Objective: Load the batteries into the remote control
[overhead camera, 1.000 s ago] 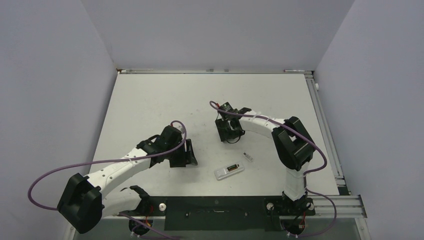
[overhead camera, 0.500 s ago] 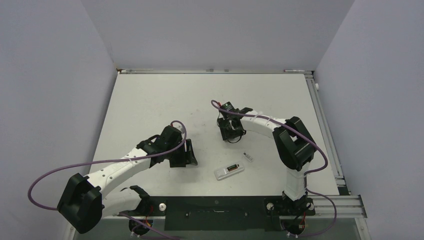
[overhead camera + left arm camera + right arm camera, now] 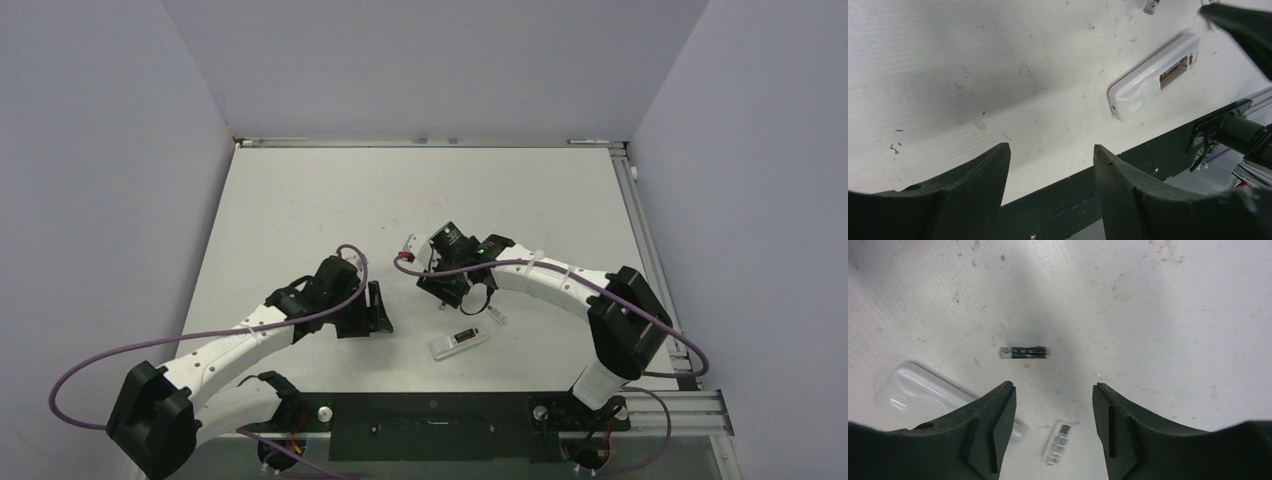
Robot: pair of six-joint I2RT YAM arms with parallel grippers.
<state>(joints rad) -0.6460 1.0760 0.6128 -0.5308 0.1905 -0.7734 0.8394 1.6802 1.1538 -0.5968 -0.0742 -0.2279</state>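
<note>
The white remote control point(image 3: 459, 342) lies near the front of the table with its dark battery slot facing up. It also shows in the left wrist view point(image 3: 1153, 77) and partly behind a finger in the right wrist view point(image 3: 918, 387). One dark battery point(image 3: 1024, 352) lies flat on the table just ahead of my open, empty right gripper point(image 3: 1053, 385), which hovers above it point(image 3: 460, 296). The other battery sits in the remote's slot. The small white cover piece point(image 3: 1058, 442) with printed marks lies between the right fingers, also visible from above point(image 3: 496, 317). My left gripper point(image 3: 1052, 146) is open and empty, left of the remote point(image 3: 378, 308).
The black base bar point(image 3: 1128, 200) runs along the table's near edge, close in front of the remote. Purple cables point(image 3: 350, 250) loop over both arms. A metal rail point(image 3: 650, 260) borders the table's right side. Grey walls enclose the left, back and right.
My right arm has risen and turned its wrist, so its gripper now hangs over the battery and cover piece near the remote. The left arm shifted only slightly.
</note>
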